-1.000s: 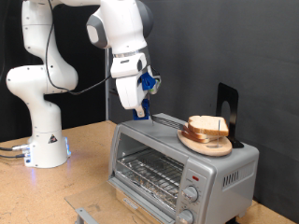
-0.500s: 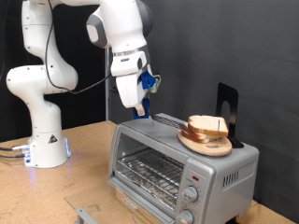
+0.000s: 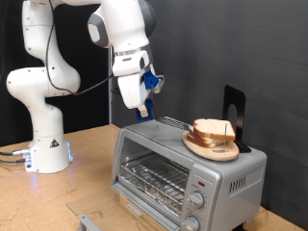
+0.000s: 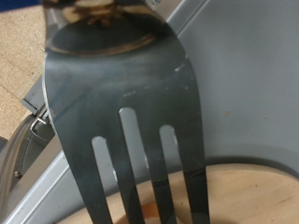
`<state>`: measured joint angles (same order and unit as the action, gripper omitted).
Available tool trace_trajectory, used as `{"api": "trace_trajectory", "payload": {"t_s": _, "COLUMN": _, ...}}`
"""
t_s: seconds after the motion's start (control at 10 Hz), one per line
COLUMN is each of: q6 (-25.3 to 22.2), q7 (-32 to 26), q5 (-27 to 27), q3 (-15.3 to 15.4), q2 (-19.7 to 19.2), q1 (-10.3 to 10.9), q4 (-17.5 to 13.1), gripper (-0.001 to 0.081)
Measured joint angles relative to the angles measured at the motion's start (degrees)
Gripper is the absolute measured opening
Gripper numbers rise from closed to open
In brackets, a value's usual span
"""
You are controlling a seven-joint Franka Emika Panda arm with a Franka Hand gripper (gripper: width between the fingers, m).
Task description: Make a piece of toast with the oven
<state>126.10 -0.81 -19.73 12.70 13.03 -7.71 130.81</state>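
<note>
The slices of toast (image 3: 214, 129) lie on a round wooden plate (image 3: 208, 148) on top of the silver toaster oven (image 3: 231, 175). My gripper (image 3: 144, 112) hangs above the oven's top, at its end toward the exterior view's left. It is shut on a metal fork-like turner (image 3: 171, 122) whose tines reach over the plate's edge. In the wrist view the turner (image 4: 121, 103) fills the frame, over the oven top (image 4: 248, 84) and the plate's edge (image 4: 252, 196). The wire rack (image 3: 154, 176) inside the oven is bare.
A black upright stand (image 3: 234, 108) is behind the plate on the oven. The arm's base (image 3: 44, 146) stands on the wooden table (image 3: 67, 188) at the exterior view's left. A grey metal part (image 3: 85, 220) lies at the bottom, in front of the oven.
The gripper with the turner has hardly moved. Toast, plate and oven have not moved.
</note>
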Motion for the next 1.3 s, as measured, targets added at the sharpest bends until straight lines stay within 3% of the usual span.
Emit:
{"api": "trace_trajectory", "payload": {"t_s": 0.5, "q6": -0.01, "q7": 1.30, "q5": 0.17, "q3": 0.18, "q2": -0.11, "q1": 0.00, "q4": -0.04, "gripper": 0.0475}}
{"api": "trace_trajectory", "payload": {"t_s": 1.3, "q6": 0.51, "q7": 3.56, "q5": 1.13, "q3": 1.63, "q2": -3.89, "q1": 0.00, "q4": -3.52, "gripper": 0.0475}}
